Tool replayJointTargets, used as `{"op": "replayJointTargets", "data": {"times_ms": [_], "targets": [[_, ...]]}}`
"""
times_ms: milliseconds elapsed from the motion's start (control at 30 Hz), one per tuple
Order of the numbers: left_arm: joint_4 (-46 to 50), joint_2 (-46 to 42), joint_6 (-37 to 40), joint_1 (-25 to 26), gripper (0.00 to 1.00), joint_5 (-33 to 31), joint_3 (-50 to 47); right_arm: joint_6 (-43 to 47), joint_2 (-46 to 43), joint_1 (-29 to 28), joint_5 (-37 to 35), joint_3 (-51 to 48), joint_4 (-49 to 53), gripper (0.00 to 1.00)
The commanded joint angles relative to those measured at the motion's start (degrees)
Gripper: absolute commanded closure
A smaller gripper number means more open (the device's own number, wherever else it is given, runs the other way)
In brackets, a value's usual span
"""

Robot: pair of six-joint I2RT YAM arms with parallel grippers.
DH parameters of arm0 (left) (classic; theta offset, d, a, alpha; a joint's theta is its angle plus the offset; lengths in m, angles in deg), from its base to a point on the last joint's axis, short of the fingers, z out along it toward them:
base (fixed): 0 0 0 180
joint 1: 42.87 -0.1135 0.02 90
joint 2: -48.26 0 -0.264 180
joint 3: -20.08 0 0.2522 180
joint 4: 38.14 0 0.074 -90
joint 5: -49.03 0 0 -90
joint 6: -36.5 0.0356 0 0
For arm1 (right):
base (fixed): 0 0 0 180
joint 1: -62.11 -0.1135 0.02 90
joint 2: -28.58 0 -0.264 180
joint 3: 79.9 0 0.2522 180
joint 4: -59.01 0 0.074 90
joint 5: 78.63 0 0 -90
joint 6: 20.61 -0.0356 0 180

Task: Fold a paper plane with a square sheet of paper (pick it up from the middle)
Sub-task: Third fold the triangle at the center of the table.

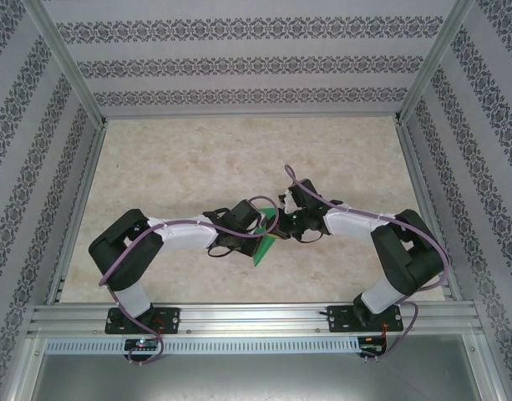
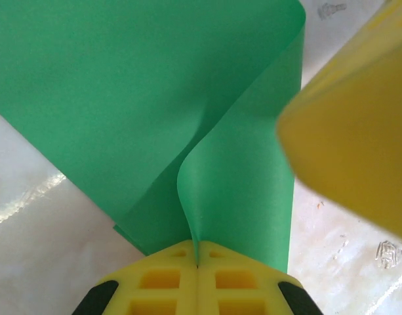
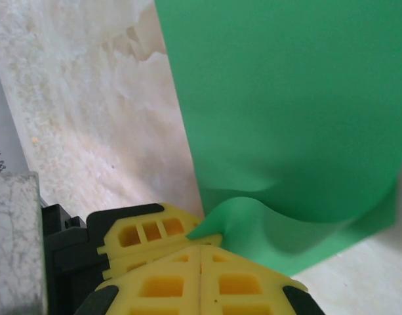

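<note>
The green sheet of paper (image 1: 263, 248) hangs between the two grippers above the middle of the table, bent and doubled into layers (image 2: 155, 98). My left gripper (image 2: 197, 260) is shut on it, with a thin edge of the sheet running into the seam between its yellow pads. In the top view this gripper (image 1: 264, 235) comes in from the left. My right gripper (image 3: 201, 252) is shut, and no green shows in its seam. The paper (image 3: 286, 98) curls just past its tips. A corner of the sheet sits in the left gripper's fingers (image 3: 143, 234). A blurred right finger (image 2: 358, 131) stands beside the sheet's right edge.
The marbled beige tabletop (image 1: 239, 159) stretches behind the grippers. Aluminium frame rails (image 1: 247, 316) run along the near edge, with uprights at the corners. Patterned walls close in the left, right and back. A grey metal part of the left gripper stands close on the right wrist's left.
</note>
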Motion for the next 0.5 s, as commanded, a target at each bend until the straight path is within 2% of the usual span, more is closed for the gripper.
{"op": "replayJointTargets", "data": {"times_ms": [0, 300, 467], "targets": [[0.4, 2.5, 1.8, -0.6, 0.98, 0.5, 0.8, -0.5, 2.3, -1.1, 0.0, 0.1, -2.5, 0.94], [1.0, 1.9, 2.0, -0.6, 0.99, -0.8, -0.2, 0.3, 8.3, 0.4, -0.6, -4.3, -9.1, 0.91], [1.6, 3.0, 2.3, -0.6, 0.99, -0.7, 0.2, 0.8, 10.2, 1.8, 1.6, -5.4, -11.0, 0.89]]}}
